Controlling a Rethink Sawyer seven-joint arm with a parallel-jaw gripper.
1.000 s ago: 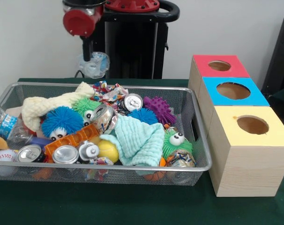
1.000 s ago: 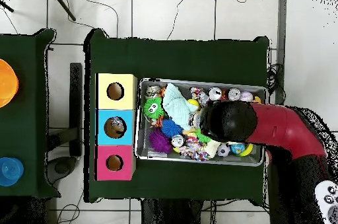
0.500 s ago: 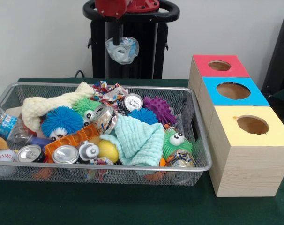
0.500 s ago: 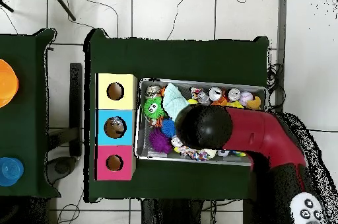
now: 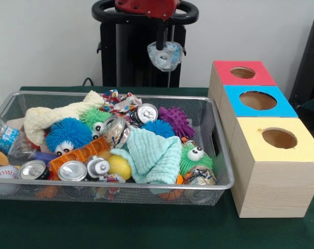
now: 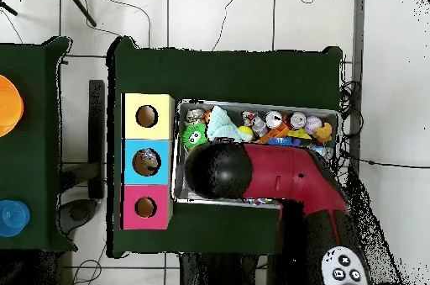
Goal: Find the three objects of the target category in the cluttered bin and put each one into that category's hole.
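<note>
My gripper (image 5: 165, 45) hangs from the red arm above the right half of the wire mesh bin (image 5: 120, 184). It is shut on a small see-through plastic bottle (image 5: 166, 56), held high in the air, left of the boxes. A second bottle (image 5: 8, 138) with a blue-and-white label lies against the bin's left wall. The blue-topped box with its round hole (image 5: 257, 100) stands in the middle of the row right of the bin. In the overhead view the arm's head (image 6: 218, 172) hides the gripper, over the bin's half nearest the blue hole (image 6: 146, 161).
The red-topped box (image 5: 243, 73) and the yellow-topped box (image 5: 279, 138) flank the blue one. The bin holds drink cans (image 5: 72, 170), fuzzy googly-eyed balls (image 5: 69, 135), a mint cloth (image 5: 154, 154) and other toys. The robot's black pedestal (image 5: 141, 52) stands behind.
The arm has swung from the bin's left part toward the boxes, carrying the bottle along at about the same height. The bin's contents have not moved.
</note>
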